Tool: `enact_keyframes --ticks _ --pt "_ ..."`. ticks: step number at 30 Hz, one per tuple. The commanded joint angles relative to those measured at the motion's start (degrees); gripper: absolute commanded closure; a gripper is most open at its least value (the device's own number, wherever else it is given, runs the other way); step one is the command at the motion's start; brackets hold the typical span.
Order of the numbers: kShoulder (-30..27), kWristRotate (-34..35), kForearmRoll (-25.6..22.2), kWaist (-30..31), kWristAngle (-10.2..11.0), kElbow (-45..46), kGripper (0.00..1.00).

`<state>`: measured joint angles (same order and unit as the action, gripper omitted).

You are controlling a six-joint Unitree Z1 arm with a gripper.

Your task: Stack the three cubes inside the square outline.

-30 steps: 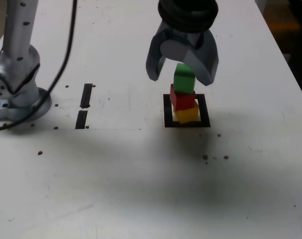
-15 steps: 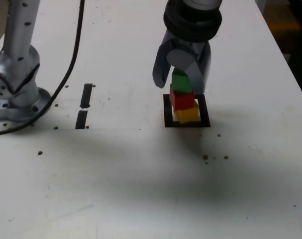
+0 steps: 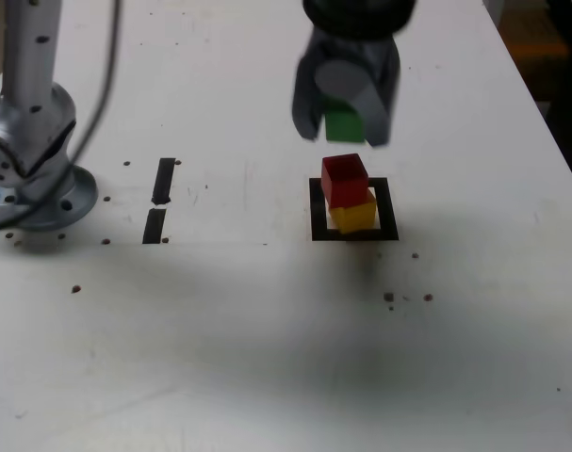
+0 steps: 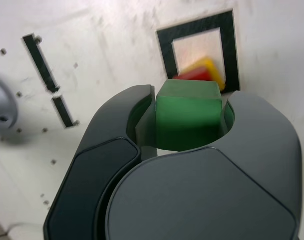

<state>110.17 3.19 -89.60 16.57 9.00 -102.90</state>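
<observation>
My gripper point(image 3: 343, 130) is shut on the green cube point(image 3: 343, 123) and holds it in the air, a short way above the stack. Below it the red cube point(image 3: 345, 178) rests on the yellow cube point(image 3: 354, 217), both inside the black square outline point(image 3: 354, 235). In the wrist view the green cube point(image 4: 188, 117) fills the gap between the two dark fingers point(image 4: 116, 145). Past it the red cube point(image 4: 194, 75) and yellow cube point(image 4: 211, 67) show blurred within the square outline point(image 4: 164, 47).
Two short black strips point(image 3: 163, 181) point(image 3: 155, 225) lie at the exterior view's left, near the arm's round base point(image 3: 40, 184). A cable point(image 3: 105, 85) hangs by the base. Small dark specks point(image 3: 389, 298) dot the white table.
The gripper closed on the green cube where it sat on top of the red cube, then rose with it. The green cube now hangs clear of the stack.
</observation>
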Motion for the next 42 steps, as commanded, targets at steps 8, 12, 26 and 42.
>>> enact_keyframes --ticks 8,12,26,42 --pt "-3.2 12.6 -0.6 12.8 -6.4 2.8 0.74" --pt "0.6 22.4 3.7 14.5 -13.3 7.9 0.74" --pt "8.1 27.3 15.0 14.5 -18.0 13.5 0.70" --pt "6.0 27.9 15.5 14.5 -16.8 15.0 0.05"
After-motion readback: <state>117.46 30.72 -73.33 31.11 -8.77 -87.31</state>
